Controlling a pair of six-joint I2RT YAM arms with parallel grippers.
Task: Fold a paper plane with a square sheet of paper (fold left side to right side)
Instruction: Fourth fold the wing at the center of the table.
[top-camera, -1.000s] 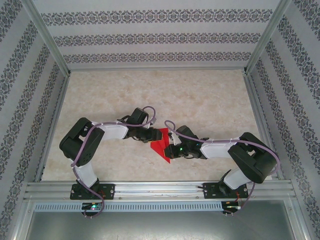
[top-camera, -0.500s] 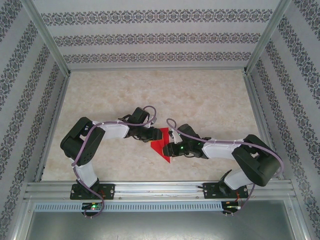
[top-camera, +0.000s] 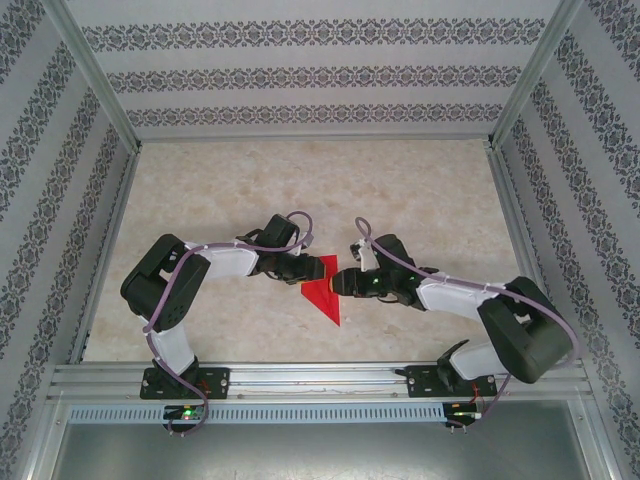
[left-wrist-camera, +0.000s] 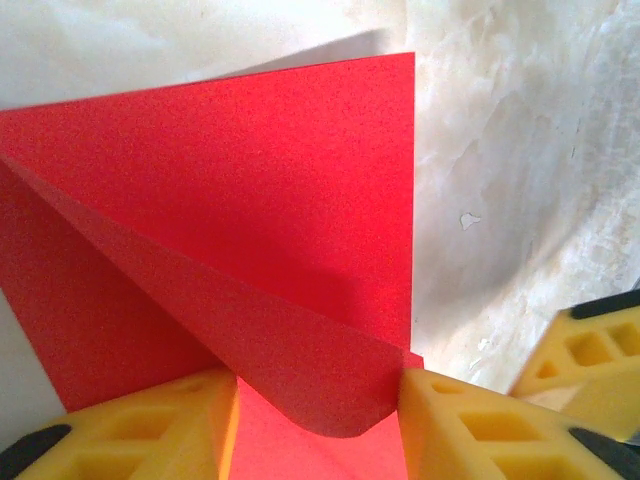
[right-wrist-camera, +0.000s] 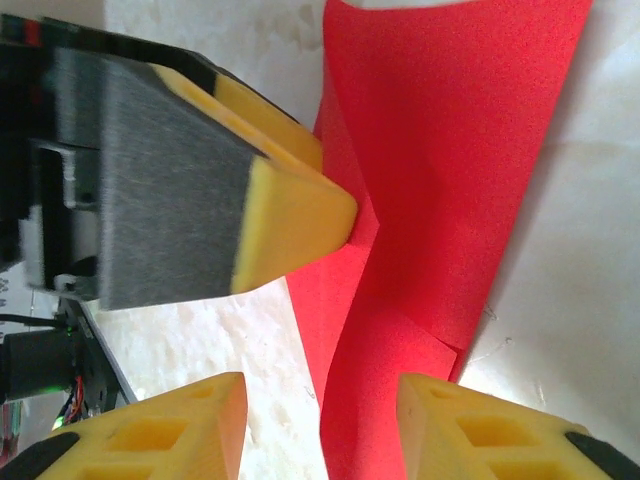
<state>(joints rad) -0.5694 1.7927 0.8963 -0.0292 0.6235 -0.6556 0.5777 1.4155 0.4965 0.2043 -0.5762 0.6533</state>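
Note:
The square sheet of paper (top-camera: 322, 294), bright red, lies on the table between the two arms as a narrow folded shape with a sharp tip toward the near edge. In the left wrist view one raised flap of the paper (left-wrist-camera: 250, 200) curls up between the yellow fingers. My left gripper (top-camera: 303, 272) (left-wrist-camera: 318, 400) stands open, its fingertips set down on the paper's left part. My right gripper (top-camera: 343, 283) (right-wrist-camera: 320, 400) is open just off the paper's right edge. A strip of the paper (right-wrist-camera: 450, 150) runs between its fingers, and they do not grip it. The left gripper's finger (right-wrist-camera: 290, 215) presses the sheet there.
The marble-look table (top-camera: 400, 190) is boxed in by patterned walls and metal posts on the left, back and right. An aluminium rail (top-camera: 320, 378) with the arm bases runs along the near edge.
My right gripper opened, let go of the paper and rose a little toward the back. The left gripper kept its place on the sheet.

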